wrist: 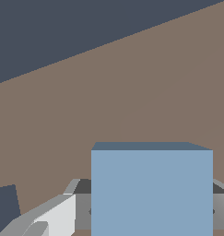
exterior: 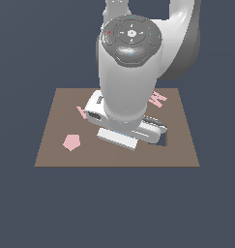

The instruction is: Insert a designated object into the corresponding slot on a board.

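Observation:
The light-blue square tile [wrist: 151,189] fills the near part of the wrist view. It sits between my gripper's [wrist: 150,214] two grey fingers [wrist: 58,216], which close on its sides just above the brown board [wrist: 155,92]. In the exterior view the arm and hand [exterior: 126,127] hang low over the middle of the board [exterior: 56,150] and hide the tile. A dark corner of the square slot [exterior: 163,140] shows beside the hand on the exterior view's right. A dark cut-out corner [wrist: 5,207] also shows in the wrist view; I cannot tell which cut-out it is.
A pink pentagon [exterior: 71,142] lies on the board at the exterior view's left. Part of a pink letter [exterior: 157,99] shows at the back right, and a pink sliver [exterior: 81,112] shows beside the hand. Dark floor surrounds the board.

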Available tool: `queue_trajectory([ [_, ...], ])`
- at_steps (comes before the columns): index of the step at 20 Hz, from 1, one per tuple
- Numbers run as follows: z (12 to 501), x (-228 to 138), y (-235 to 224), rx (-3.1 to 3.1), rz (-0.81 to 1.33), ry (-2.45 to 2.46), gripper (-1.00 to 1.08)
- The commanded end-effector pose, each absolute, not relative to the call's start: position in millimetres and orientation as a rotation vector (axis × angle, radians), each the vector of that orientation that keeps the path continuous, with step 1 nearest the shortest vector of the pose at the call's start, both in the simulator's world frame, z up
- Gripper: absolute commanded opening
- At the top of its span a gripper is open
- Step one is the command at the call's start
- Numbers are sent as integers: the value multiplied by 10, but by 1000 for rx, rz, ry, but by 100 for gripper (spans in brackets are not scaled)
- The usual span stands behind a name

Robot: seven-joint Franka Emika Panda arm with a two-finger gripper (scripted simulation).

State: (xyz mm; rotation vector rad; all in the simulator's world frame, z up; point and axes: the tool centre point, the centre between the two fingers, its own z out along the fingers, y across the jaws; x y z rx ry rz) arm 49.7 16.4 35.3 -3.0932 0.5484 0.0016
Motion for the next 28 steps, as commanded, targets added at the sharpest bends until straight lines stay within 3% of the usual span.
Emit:
queue_trajectory([
  [1,361,445,232,-3064,0,692,-100],
  [28,399,354,1081,-2415,0,2006,-100],
])
